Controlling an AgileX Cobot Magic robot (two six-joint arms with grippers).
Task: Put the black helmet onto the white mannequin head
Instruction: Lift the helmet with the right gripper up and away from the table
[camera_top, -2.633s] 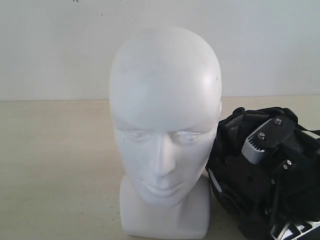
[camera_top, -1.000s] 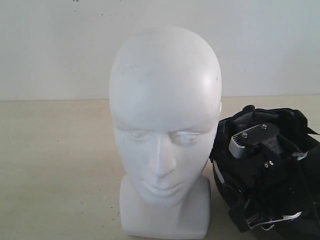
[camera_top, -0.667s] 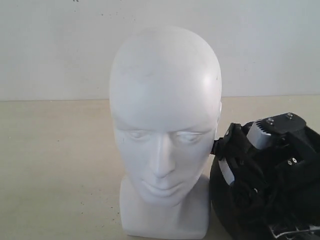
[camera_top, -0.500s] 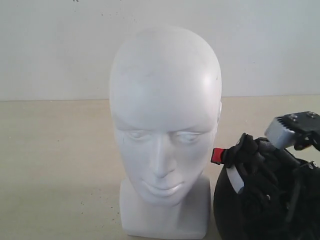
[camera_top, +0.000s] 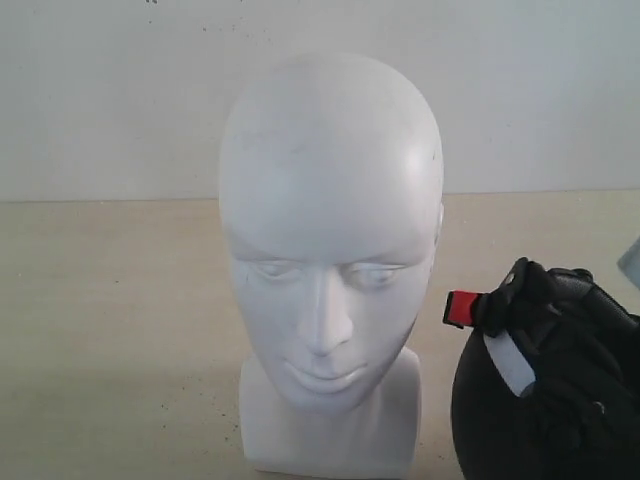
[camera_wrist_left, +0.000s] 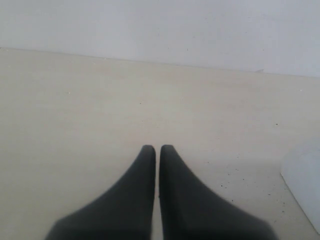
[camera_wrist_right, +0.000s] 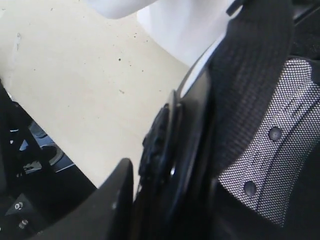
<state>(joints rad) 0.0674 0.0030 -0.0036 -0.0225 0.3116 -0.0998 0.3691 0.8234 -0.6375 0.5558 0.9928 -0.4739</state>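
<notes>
The white mannequin head (camera_top: 330, 260) stands upright mid-table, facing the exterior camera. The black helmet (camera_top: 560, 390) is low at the right, just beside the head's neck base and apart from it. A red buckle (camera_top: 458, 308) and a white strap piece stick out toward the head. In the right wrist view my right gripper (camera_wrist_right: 165, 175) is shut on the helmet's rim (camera_wrist_right: 195, 130), one finger (camera_wrist_right: 112, 202) outside the shell, the other hidden by the padded lining (camera_wrist_right: 265, 145). My left gripper (camera_wrist_left: 157, 148) is shut with nothing in it, over bare table, the head's base (camera_wrist_left: 304, 187) beside it.
A tan table (camera_top: 110, 330) runs back to a plain white wall (camera_top: 110, 100). The right wrist view shows the table's edge (camera_wrist_right: 75, 165) with dark frame parts (camera_wrist_right: 25, 200) below it.
The helmet has shifted right and lower in the exterior view, away from the head. The right gripper's body has slid out of that frame, and the red buckle has come into sight.
</notes>
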